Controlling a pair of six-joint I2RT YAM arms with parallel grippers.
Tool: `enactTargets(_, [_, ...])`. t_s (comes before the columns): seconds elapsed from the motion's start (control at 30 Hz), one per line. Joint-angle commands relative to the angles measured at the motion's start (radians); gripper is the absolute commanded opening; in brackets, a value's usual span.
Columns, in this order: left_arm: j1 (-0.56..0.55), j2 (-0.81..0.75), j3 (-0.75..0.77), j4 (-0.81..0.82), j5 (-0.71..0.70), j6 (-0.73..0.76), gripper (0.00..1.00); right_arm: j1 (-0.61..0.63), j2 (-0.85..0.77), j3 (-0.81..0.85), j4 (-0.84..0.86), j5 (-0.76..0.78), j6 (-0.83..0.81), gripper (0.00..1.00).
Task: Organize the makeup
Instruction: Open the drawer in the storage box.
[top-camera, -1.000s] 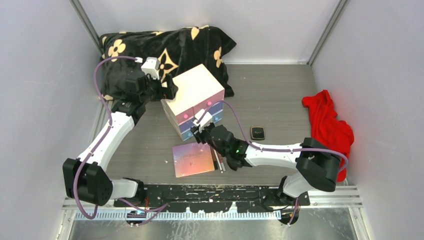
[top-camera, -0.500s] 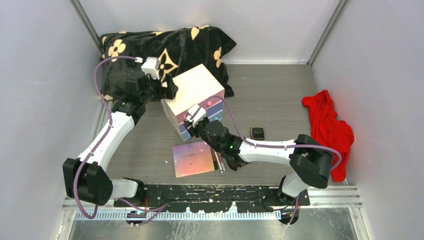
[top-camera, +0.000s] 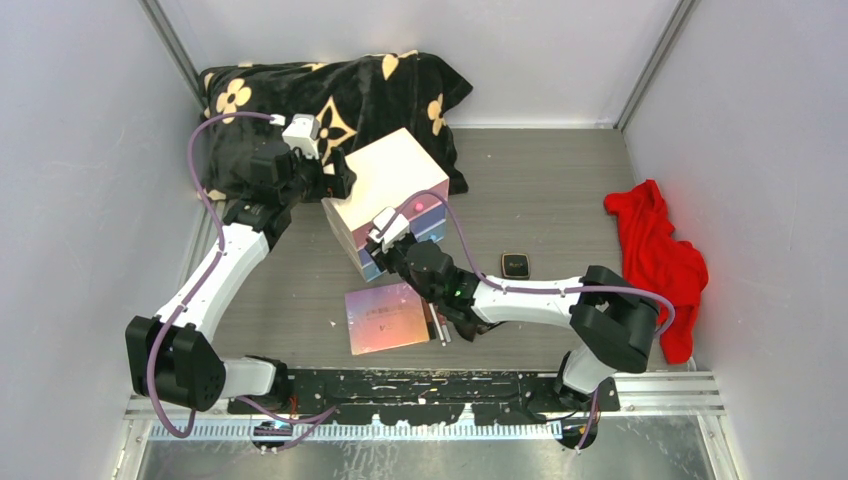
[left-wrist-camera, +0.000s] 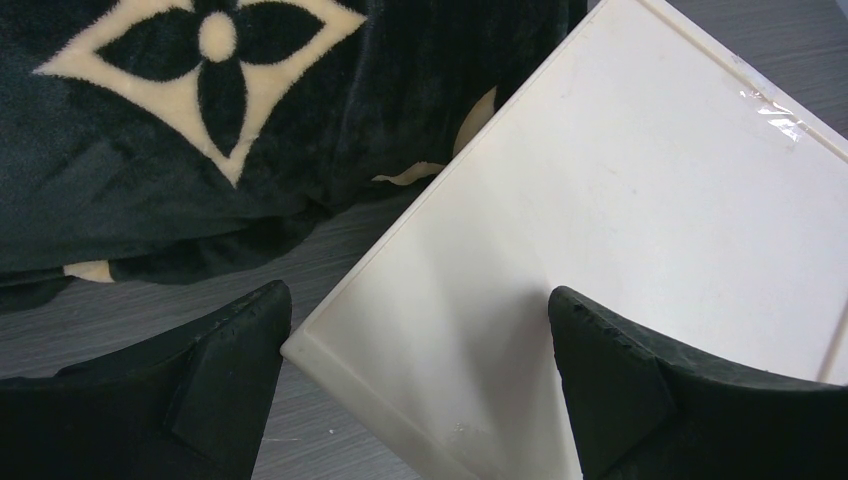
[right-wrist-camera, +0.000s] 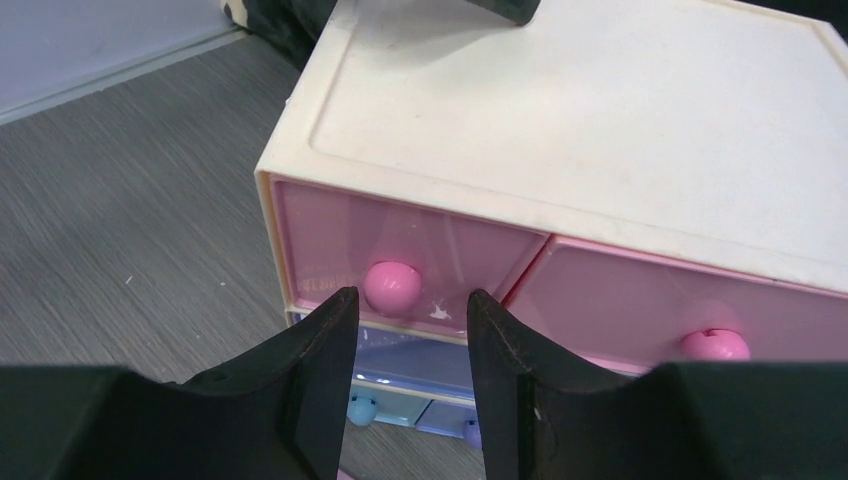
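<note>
A cream drawer box (top-camera: 385, 195) is being shown standing on the table (top-camera: 560, 180), toward its far-left part and against a black blanket with cream flowers (top-camera: 330, 95) that is filling the far-left corner. Pink drawers (right-wrist-camera: 330, 235) are being seen closed in the upper row and blue drawers (right-wrist-camera: 415, 365) below; what is lying inside them cannot be told through the tinted fronts.

The right gripper (right-wrist-camera: 408, 310) is being held released at the front of the box, its jaws standing partly apart to either side of the round pink knob (right-wrist-camera: 392, 285) of the left pink drawer, with nothing clamped. The left gripper (left-wrist-camera: 418, 320) is being held wide open over the rear corner of the box, one finger over the cream top and the other off its side; contact cannot be told.

The makeup is lying outside the box. The flat iridescent palette (top-camera: 388, 317) is being shown near the near edge of the table, with thin sticks (top-camera: 438, 325) just beside its right edge, partly under the right arm. The black compact (top-camera: 516, 265) is lying to the right of the box, well apart from a red cloth (top-camera: 655, 255) at the right edge.

Faint raised lettering on the pink drawer front and small print on the palette are too small to be read. Only the overhead view is showing the makeup; both it and the right wrist view are showing knobs.
</note>
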Motion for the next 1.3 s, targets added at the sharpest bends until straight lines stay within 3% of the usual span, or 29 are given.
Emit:
enactTargets(0.0, [-0.005, 0.015, -0.027, -0.083, 0.008, 0.025, 0.98, -0.001, -0.006, 0.024, 0.120, 0.060, -0.014, 0.49])
enactTargets(0.33, [-0.006, 0.015, -0.030, -0.085, 0.009, 0.026, 0.98, -0.001, 0.015, 0.041, 0.116, 0.046, -0.008, 0.40])
enactTargets(0.43, [-0.006, 0.013, -0.028, -0.085, 0.006, 0.025, 0.98, -0.002, 0.021, 0.044, 0.107, 0.042, -0.008, 0.25])
enactTargets(0.53, [-0.006, 0.012, -0.027, -0.086, 0.006, 0.026, 0.98, -0.001, 0.019, 0.041, 0.103, 0.037, -0.006, 0.03])
enactTargets(0.57, [-0.006, 0.012, -0.028, -0.087, 0.005, 0.025, 0.98, -0.001, 0.017, 0.039, 0.104, 0.037, -0.006, 0.01])
enactTargets(1.27, [-0.005, 0.027, -0.023, -0.091, -0.015, 0.031, 0.98, -0.002, -0.138, -0.067, -0.057, 0.022, 0.055, 0.01])
